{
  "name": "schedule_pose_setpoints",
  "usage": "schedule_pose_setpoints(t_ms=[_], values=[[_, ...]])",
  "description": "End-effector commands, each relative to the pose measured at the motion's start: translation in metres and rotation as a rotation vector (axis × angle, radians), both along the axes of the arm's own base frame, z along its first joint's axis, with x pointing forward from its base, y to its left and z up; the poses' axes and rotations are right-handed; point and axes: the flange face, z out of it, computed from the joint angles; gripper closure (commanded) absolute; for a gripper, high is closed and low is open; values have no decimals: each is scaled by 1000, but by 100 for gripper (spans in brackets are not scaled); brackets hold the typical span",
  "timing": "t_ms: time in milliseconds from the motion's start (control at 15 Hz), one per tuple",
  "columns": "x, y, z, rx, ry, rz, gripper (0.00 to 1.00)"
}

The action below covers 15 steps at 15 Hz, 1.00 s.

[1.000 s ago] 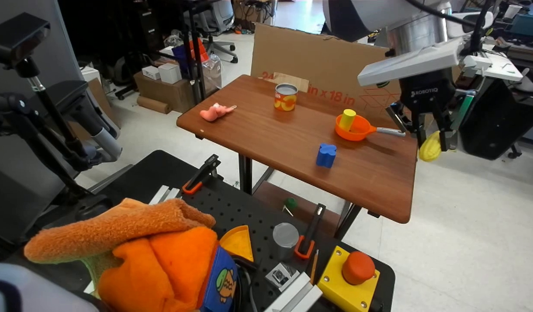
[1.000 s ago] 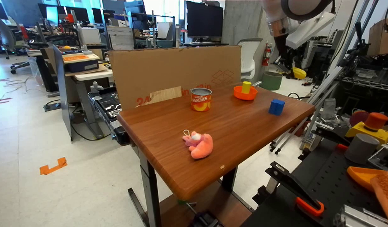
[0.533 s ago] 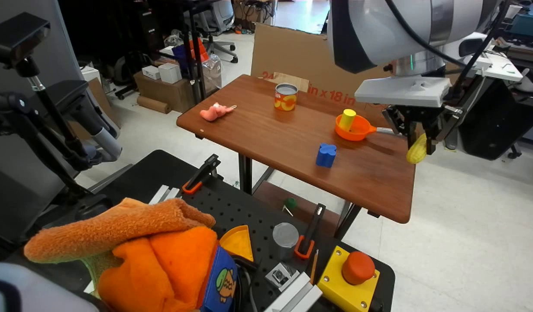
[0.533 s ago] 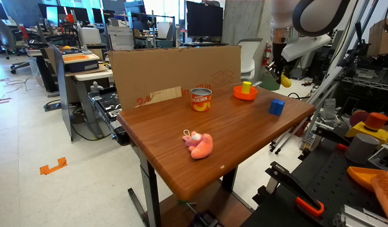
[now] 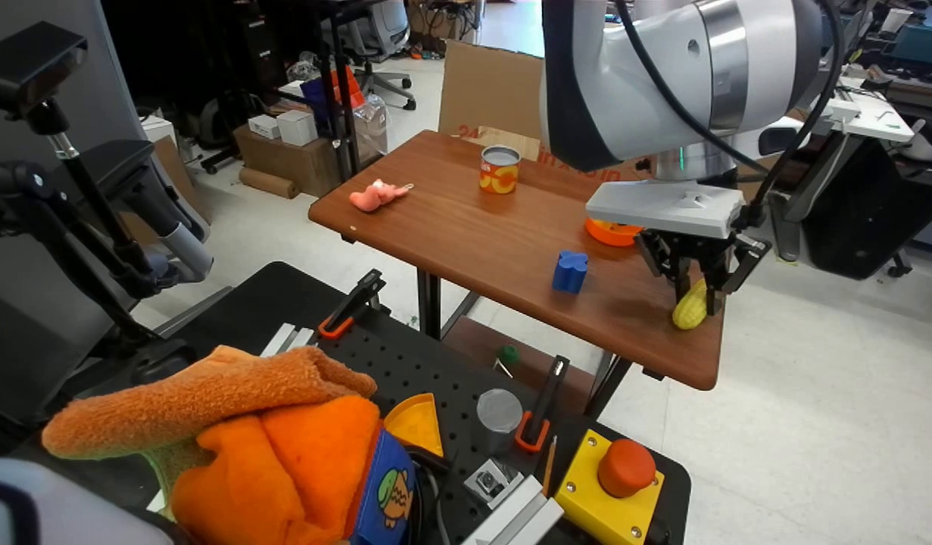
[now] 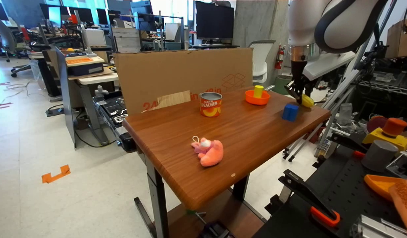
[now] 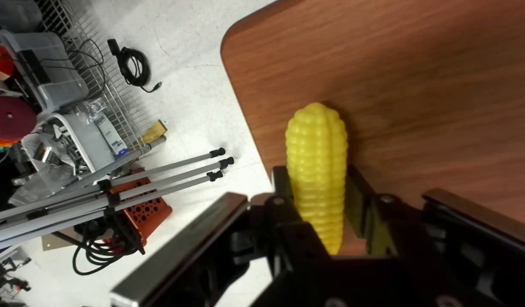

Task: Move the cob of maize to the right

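Observation:
The yellow cob of maize (image 5: 690, 309) is between the fingers of my gripper (image 5: 697, 297), low over the near corner of the brown table (image 5: 466, 235). It shows in both exterior views, also here (image 6: 307, 101). In the wrist view the cob (image 7: 317, 149) lies lengthwise between the two black fingers (image 7: 318, 189), which press on its sides. Its rounded far end sticks out past the fingertips. I cannot tell whether the cob touches the table top. The gripper also shows in an exterior view (image 6: 304, 98), behind the blue block.
A blue block (image 6: 290, 112) stands near the cob. An orange pan (image 6: 258, 100) holding a yellow cylinder (image 6: 258, 90) stands farther back. A peach can (image 6: 210, 105) and a pink plush toy (image 6: 212, 154) are on the table. The table's edge (image 7: 250, 123) runs close beside the cob.
My gripper has carried the cob from beyond the table's edge inward and down, from high in the air to just at the table top near the corner. The other objects have not moved.

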Motion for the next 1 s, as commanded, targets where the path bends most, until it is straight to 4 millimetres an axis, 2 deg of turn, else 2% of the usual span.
schedule_pose_setpoints(t_ms=[0, 67, 133, 333, 467, 533, 800, 867, 933], values=[[-11, 19, -2, 10, 39, 25, 91], [-11, 19, -2, -23, 40, 37, 41], [-11, 21, -1, -30, 42, 46, 39], [-15, 30, 10, -10, 33, 57, 19], [-18, 42, 27, 27, 6, 81, 4], [-19, 50, 37, 49, -12, 98, 1], [-37, 90, 101, 178, -74, 128, 0], [-16, 78, 66, 133, -45, 113, 0], [-20, 86, 83, 151, -67, 122, 0]])
